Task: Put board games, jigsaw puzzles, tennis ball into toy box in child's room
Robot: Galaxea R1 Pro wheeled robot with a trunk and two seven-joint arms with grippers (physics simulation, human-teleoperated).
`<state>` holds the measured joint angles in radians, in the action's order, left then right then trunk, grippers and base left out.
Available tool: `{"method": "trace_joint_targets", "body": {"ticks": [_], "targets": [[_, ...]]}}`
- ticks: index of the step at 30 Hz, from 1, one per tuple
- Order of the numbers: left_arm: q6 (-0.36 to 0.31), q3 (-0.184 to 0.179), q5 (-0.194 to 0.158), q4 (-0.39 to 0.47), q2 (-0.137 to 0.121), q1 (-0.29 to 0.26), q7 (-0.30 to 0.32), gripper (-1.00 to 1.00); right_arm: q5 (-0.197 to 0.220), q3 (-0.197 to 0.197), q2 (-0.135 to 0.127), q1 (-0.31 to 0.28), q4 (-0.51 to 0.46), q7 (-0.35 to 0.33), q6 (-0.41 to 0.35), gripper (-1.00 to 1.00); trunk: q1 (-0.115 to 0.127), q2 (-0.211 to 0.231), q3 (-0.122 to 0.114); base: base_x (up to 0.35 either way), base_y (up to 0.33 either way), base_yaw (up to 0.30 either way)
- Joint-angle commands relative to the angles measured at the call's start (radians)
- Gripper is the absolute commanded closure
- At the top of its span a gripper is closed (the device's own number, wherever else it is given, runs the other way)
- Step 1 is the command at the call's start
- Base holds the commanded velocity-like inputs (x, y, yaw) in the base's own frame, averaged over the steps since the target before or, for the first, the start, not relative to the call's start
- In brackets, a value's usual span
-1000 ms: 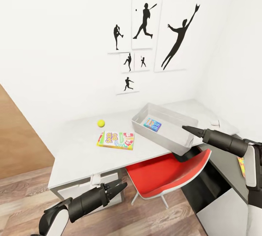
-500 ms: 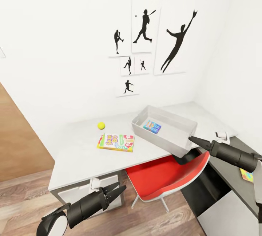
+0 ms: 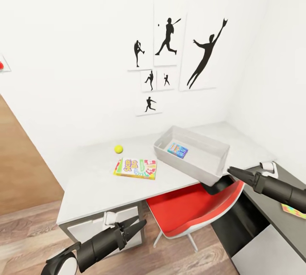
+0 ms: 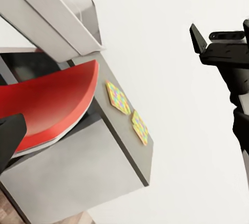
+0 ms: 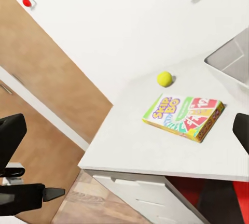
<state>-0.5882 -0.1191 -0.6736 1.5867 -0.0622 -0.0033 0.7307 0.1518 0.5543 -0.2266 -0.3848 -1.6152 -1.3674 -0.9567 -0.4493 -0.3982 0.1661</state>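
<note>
Toy box point(image 3: 193, 156) on table point(image 3: 93, 173) — both arms low, left fingers point(image 3: 135, 228) spread, right fingers point(image 3: 238, 174) spread, empty

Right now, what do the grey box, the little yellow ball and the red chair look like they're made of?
The toy box looks like smooth matte plastic: thin, even grey walls. The tennis ball should be fuzzy felt, but it's too small to tell. The red chair seems glossy moulded plastic, one curved shell.
</note>
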Motion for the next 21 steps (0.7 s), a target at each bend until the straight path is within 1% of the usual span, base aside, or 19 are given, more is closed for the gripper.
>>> {"method": "trace_joint_targets", "body": {"ticks": [1, 11, 21], "targets": [[-0.004, 0.0, -0.008, 0.001, -0.001, 0.002, -0.003, -1.0, 0.002, 0.002, -0.003, 0.003, 0.0, -0.003, -0.005, -1.0, -0.001, -0.002, 0.0, 0.0, 0.0, 0.0], [0.005, 0.001, -0.009, 0.0, 0.005, 0.007, -0.007, -1.0, 0.002, 0.007, -0.01, 0.011, 0.0, -0.008, 0.003, -1.0, -0.001, -0.002, -0.017, 0.0, 0.0, 0.0], [0.008, 0.001, -0.009, 0.0, 0.004, 0.009, -0.007, -1.0, 0.002, 0.006, -0.006, 0.013, 0.0, -0.007, 0.008, -1.0, -0.001, -0.002, -0.033, 0.0, 0.0, 0.0]]}}
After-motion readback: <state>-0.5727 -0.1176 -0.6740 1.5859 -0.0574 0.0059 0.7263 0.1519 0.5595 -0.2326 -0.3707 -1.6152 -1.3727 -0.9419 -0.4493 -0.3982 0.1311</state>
